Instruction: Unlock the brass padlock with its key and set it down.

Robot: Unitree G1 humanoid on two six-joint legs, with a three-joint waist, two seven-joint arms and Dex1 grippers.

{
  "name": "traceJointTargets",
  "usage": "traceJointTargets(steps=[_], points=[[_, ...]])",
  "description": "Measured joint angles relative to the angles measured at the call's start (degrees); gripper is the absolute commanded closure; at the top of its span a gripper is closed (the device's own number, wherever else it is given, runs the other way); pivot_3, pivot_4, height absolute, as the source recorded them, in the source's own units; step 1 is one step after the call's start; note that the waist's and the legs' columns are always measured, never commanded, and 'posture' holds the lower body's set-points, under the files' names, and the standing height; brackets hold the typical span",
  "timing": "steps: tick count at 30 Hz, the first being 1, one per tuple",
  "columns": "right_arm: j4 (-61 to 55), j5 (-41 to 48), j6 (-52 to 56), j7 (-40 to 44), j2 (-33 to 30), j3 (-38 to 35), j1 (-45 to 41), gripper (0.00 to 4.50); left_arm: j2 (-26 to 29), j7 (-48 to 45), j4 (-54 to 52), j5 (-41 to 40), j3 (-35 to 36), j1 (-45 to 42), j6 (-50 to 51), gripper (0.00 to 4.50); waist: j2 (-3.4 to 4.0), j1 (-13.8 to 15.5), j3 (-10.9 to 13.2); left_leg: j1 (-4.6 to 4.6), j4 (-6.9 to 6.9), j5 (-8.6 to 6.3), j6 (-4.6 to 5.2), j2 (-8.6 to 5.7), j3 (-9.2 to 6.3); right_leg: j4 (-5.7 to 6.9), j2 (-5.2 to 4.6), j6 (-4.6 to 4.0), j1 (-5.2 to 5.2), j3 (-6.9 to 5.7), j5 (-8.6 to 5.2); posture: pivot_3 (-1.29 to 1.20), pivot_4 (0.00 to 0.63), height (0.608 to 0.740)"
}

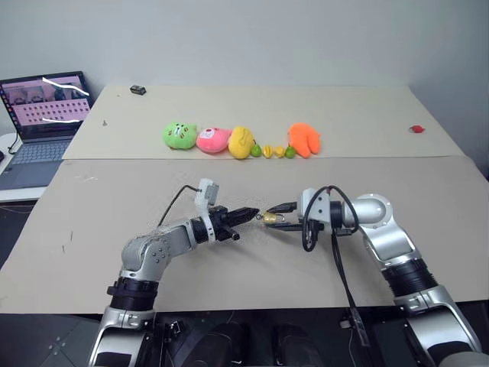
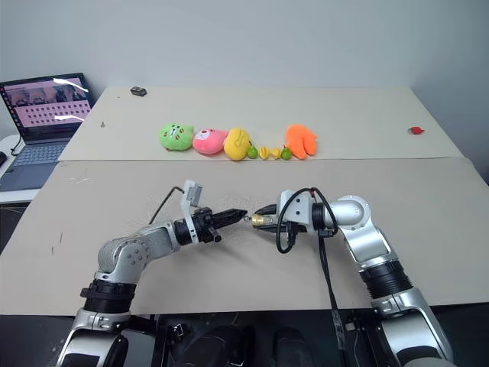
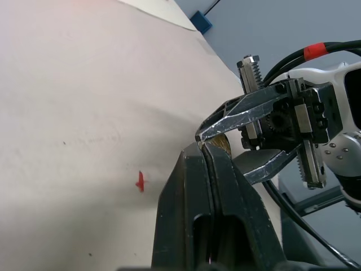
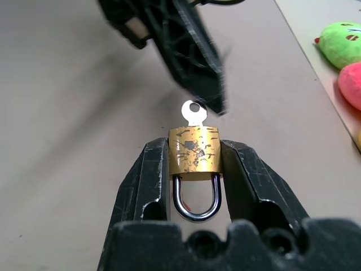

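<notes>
Padlock: My right gripper point(image 4: 194, 169) clamps the brass padlock point(image 4: 194, 149) by its two sides, above the tan table point(image 1: 114, 229), shackle turned back toward the wrist and both legs seated in the body.

Key: I see the key point(image 4: 193, 113) standing in the padlock's keyhole end, its round silver bow sticking out away from the right gripper.

Left gripper: My left gripper point(image 1: 254, 214) has its fingers pressed together. Its tips meet the bow of the key; in the blurred right wrist view I cannot tell whether they pinch it.

Meeting point: The two grippers face tip to tip over the middle of the near table.

Background: Plush toys point(image 1: 229, 140) sit in a row on the far table, a laptop point(image 1: 42, 126) at far left.
</notes>
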Motion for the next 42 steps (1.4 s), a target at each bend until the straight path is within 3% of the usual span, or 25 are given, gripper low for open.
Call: traceJointTargets(steps=[8, 12, 13, 14, 18, 22, 30, 33, 39, 42], points=[[0.0, 0.0, 0.0, 0.1, 0.09, -0.1, -0.15, 3.57, -0.83, -0.45, 0.0, 1.97, 0.26, 1.14, -1.84, 4.49, 0.0, 0.19, 0.0, -0.01, 0.02, -0.01, 0.02, 0.0, 0.0, -0.03, 0.0, 0.01, 0.0, -0.03, 0.0, 0.0, 0.15, 0.74], [0.0, 0.0, 0.0, 0.1, 0.12, -0.1, -0.16, 3.57, -3.09, 1.83, 1.46, -3.71, 4.96, -0.07, 5.03, 4.49, 0.0, 0.12, 0.0, -0.02, 0.03, -0.01, 0.01, 0.0, -0.01, 0.01, 0.02, 0.01, -0.04, -0.05, 0.0, 0.0, 0.15, 0.74], [0.0, 0.0, 0.0, 0.1, 0.12, -0.11, -0.16, 3.57, -3.57, 2.61, 2.17, -5.85, 6.68, -0.68, 7.13, 3.96, 0.0, 0.09, 0.0, -0.01, 0.03, -0.01, 0.01, 0.0, 0.0, 0.02, 0.02, 0.01, -0.04, -0.04, 0.0, 0.0, 0.15, 0.74], [-0.02, 0.0, 0.0, 0.1, 0.13, -0.11, -0.16, 3.57, -3.9, 3.17, 2.54, -7.23, 8.1, -1.18, 8.52, 3.77, 0.0, 0.09, 0.0, -0.02, 0.05, -0.01, 0.01, 0.01, 0.0, 0.03, 0.02, 0.01, -0.05, -0.05, 0.0, 0.0, 0.15, 0.74], [-0.04, -0.01, 0.0, 0.12, 0.13, -0.13, -0.16, 3.57, -4.93, 6.79, 6.3, -16.41, 16.04, -4.28, 16.1, 2.28, -0.01, 0.0, 0.0, -0.01, 0.08, 0.0, 0.01, 0.01, -0.01, 0.06, 0.03, 0.01, -0.05, -0.06, 0.0, 0.0, 0.15, 0.74], [-0.06, -0.01, 0.0, 0.26, 0.11, -0.14, -0.16, 3.57, -5.18, 10.12, 9.18, -20.18, 19.48, -5.45, 19.79, 0.87, -0.01, 0.01, 0.0, -0.01, 0.09, 0.0, 0.0, 0.0, 0.0, 0.06, 0.02, 0.01, -0.03, -0.06, 0.0, 0.0, 0.15, 0.74], [-0.06, -0.01, -0.01, 0.92, 0.09, -0.14, -0.16, 3.57, -4.34, 11.81, 10.15, -22.32, 18.84, -5.93, 27.12, 0.87, -0.01, -0.09, 0.0, 0.0, 0.1, 0.0, 0.0, 0.01, 0.0, 0.1, 0.02, 0.01, -0.02, -0.04, 0.0, 0.0, 0.15, 0.74], [-0.06, -0.01, -0.01, 1.02, 0.08, -0.14, -0.15, 3.57, -4.01, 11.62, 10.23, -22.41, 18.09, -5.45, 29.6, 1.55, -0.01, -0.06, 0.0, 0.01, 0.1, 0.0, 0.0, 0.01, 0.0, 0.12, 0.03, 0.01, -0.02, -0.04, 0.0, 0.0, 0.15, 0.74], [-0.09, -0.02, -0.02, 1.04, 0.07, -0.14, -0.15, 3.57, -4.37, 11.44, 11.2, -22.61, 17.75, -5.54, 31.46, 3.72, -0.01, -0.04, 0.0, 0.01, 0.12, 0.0, 0.0, 0.0, 0.0, 0.1, 0.02, 0.01, -0.01, -0.04, 0.0, 0.0, 0.15, 0.74], [-0.09, -0.02, -0.02, 1.03, 0.03, -0.15, -0.14, 3.57, -4.45, 11.41, 11.44, -22.13, 17.32, -5.68, 31.44, 3.72, -0.01, -0.03, 0.0, 0.01, 0.11, 0.0, 0.0, 0.0, 0.0, 0.1, 0.02, 0.01, -0.01, -0.04, 0.0, 0.0, 0.15, 0.74]])
